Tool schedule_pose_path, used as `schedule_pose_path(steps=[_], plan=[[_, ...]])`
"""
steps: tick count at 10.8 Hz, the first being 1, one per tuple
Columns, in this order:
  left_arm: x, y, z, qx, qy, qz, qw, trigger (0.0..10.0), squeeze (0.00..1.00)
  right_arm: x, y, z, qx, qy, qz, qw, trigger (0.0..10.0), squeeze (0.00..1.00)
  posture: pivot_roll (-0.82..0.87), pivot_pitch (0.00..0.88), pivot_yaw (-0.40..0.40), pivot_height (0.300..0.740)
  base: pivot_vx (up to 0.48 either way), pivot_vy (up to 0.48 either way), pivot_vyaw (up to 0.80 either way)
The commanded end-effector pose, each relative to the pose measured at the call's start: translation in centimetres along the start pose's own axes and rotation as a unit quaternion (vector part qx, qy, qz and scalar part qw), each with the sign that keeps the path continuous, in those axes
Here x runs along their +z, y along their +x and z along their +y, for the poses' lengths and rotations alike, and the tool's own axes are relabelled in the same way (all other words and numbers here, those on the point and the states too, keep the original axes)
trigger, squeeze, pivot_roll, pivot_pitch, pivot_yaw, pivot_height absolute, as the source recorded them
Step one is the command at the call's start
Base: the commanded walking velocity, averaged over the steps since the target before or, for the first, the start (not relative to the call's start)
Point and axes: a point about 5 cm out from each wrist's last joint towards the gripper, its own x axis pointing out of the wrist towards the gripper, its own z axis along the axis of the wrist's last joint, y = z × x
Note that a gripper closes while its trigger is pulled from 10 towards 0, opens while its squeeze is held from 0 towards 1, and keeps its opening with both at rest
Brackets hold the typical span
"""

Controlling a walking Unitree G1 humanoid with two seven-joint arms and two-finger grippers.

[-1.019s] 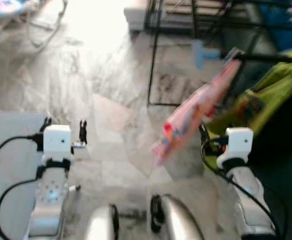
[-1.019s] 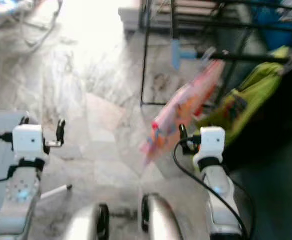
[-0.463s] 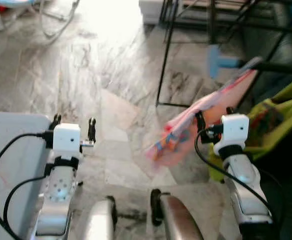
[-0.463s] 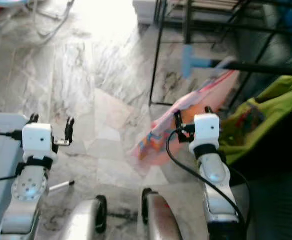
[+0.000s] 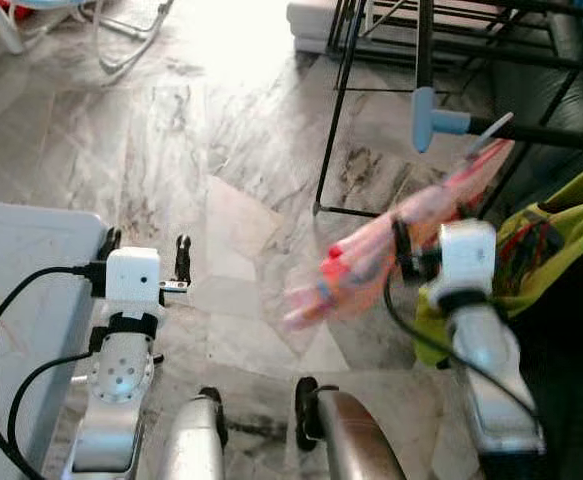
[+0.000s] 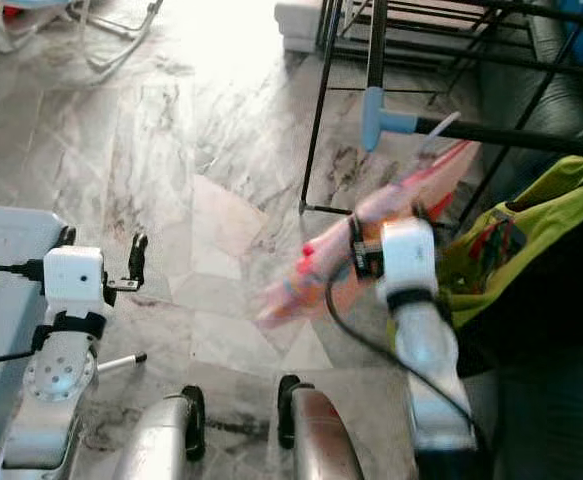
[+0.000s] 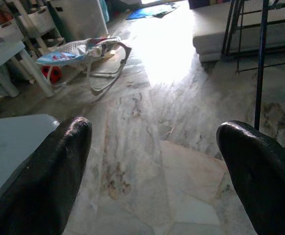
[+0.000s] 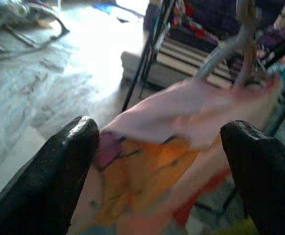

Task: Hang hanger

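Reaching forward, the right claw (image 6: 386,215) has its fingers spread wide with the pink garment (image 8: 181,142) between them, nothing clamped. That garment hangs by a pale hanger (image 8: 230,39) from the black rail (image 5: 541,133), beside a green garment (image 5: 561,215). Cloth looks light and floppy; the stiff hook seems the better hold. The left claw (image 5: 143,245) idles, fingers apart.

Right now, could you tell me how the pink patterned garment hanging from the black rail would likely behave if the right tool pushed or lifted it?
The pink patterned garment is probably floppy: it drapes at a slant from the black rail. It looks thin, so likely light. Hung from above, it would probably swing away from the right tool, whose fingers stand apart either side of it.
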Motion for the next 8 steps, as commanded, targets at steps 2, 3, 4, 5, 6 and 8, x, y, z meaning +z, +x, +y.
schedule_pose_path(steps=[2, 3, 4, 5, 6, 8], plan=[[-0.6, -0.2, 0.1, 0.0, 0.005, 0.013, 1.0, 10.0, 0.0, 0.9, -0.6, -0.6, -0.021, -0.021, -0.018, 0.999, 10.0, 0.0, 0.0, 0.331, -0.056, 0.74, 0.0, 0.0, 0.0], [-0.6, 0.0, -0.1, -0.003, 0.006, 0.013, 1.0, 10.0, 0.0, 1.4, -0.6, -0.6, -0.019, -0.044, -0.035, 0.998, 10.0, 0.0, -0.01, 0.329, -0.054, 0.74, 0.0, 0.0, 0.0], [-0.6, 0.1, -0.3, -0.005, 0.004, 0.013, 1.0, 10.0, 0.0, 2.8, -0.6, 0.5, 0.015, -0.069, -0.076, 0.995, 10.0, 0.0, -0.01, 0.327, -0.054, 0.74, 0.0, 0.0, 0.0], [-0.7, 0.1, -0.4, -0.007, 0.004, 0.013, 1.0, 10.0, 0.0, 3.2, -0.5, 1.0, 0.018, -0.059, -0.08, 0.995, 10.0, 0.0, -0.01, 0.325, -0.054, 0.74, 0.0, 0.0, 0.0], [-0.8, -0.1, -0.4, -0.007, 0.005, 0.015, 1.0, 10.0, 0.0, 3.5, -0.4, 1.7, 0.034, -0.066, -0.093, 0.993, 10.0, 0.0, -0.01, 0.327, -0.053, 0.74, 0.0, 0.0, 0.0], [-0.7, -1.5, 0.0, -0.001, 0.005, 0.018, 1.0, 10.0, 0.0, 3.2, -1.8, 1.5, 0.009, -0.051, -0.073, 0.996, 10.0, 0.0, 0.0, 0.339, -0.047, 0.74, 0.0, 0.0, 0.0]])
